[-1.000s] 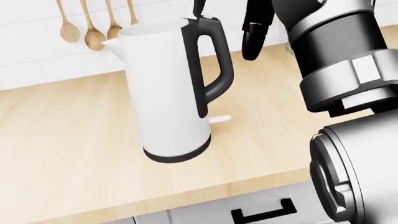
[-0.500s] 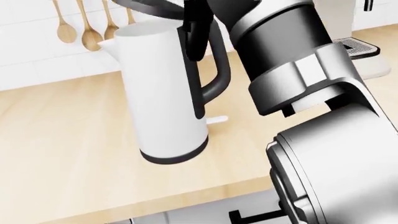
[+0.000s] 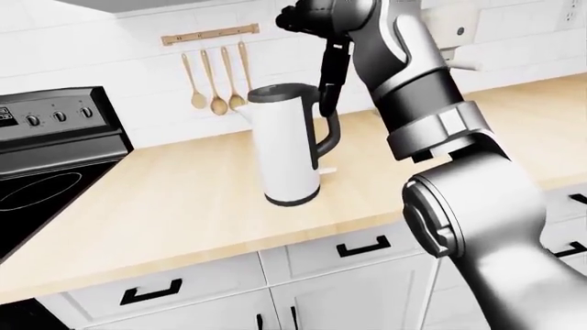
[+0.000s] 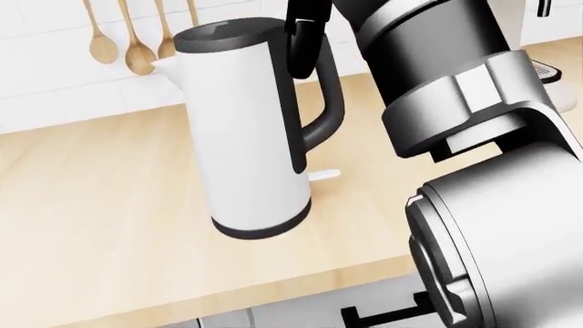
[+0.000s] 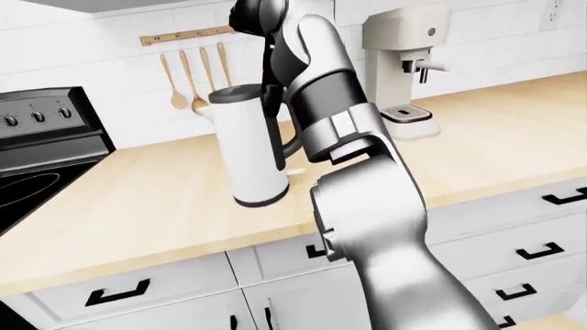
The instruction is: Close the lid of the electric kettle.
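White electric kettle (image 4: 251, 130) upright on counter — black lid (image 4: 217, 35) shut, handle rightward.

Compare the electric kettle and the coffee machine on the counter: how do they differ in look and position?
The electric kettle is a tall white cylinder with a black lid, handle and base; the coffee machine is a cream, boxy unit with a drip tray. In the right-eye view the kettle stands out on the wooden counter left of the robot's arm, the coffee machine by the wall on the right. Both stand upright.
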{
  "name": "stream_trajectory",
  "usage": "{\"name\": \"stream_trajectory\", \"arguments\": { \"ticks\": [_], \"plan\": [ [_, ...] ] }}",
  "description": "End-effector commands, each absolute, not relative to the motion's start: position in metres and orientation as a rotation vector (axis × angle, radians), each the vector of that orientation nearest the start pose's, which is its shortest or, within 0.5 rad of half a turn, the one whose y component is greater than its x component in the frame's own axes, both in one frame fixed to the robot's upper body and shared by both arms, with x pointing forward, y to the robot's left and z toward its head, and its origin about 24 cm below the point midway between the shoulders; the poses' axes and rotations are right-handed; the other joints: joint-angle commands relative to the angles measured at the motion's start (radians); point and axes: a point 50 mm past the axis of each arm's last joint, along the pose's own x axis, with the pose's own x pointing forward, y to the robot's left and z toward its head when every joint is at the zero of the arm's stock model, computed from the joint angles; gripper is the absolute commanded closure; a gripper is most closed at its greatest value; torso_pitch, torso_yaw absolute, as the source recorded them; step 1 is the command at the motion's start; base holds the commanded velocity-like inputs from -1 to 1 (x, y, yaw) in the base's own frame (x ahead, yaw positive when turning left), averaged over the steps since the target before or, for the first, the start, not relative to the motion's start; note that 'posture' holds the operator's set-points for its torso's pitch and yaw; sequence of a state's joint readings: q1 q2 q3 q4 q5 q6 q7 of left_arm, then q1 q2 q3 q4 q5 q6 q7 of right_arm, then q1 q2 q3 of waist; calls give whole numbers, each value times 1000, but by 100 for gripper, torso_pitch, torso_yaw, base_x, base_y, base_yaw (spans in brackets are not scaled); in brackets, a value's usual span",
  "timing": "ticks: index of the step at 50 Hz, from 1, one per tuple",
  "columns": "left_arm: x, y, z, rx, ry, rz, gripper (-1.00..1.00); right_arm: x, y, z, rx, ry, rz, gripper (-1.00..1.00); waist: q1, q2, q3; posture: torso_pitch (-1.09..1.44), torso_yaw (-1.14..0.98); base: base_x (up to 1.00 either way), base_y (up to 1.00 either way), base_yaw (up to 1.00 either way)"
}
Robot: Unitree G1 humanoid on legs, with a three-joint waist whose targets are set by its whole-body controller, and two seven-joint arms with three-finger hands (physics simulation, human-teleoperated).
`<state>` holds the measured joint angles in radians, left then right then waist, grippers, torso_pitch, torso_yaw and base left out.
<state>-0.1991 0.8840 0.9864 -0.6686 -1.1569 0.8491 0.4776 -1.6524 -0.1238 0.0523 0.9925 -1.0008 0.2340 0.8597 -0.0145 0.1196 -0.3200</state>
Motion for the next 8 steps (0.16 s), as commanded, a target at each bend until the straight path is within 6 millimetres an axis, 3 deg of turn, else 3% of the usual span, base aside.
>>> {"name": "stream_trajectory", "arguments": {
  "ticks": [1,8],
  "plan": [
    [157,309,322,-24,-523,431,-100,390,-41,367,-1343,-45,466,-100,1,5,-1,-56,0,0,0,0],
    [158,309,322,-21,-524,432,-100,389,-42,371,-1331,-49,458,-100,1,6,-1,-56,0,0,0,0]
  ]
}}
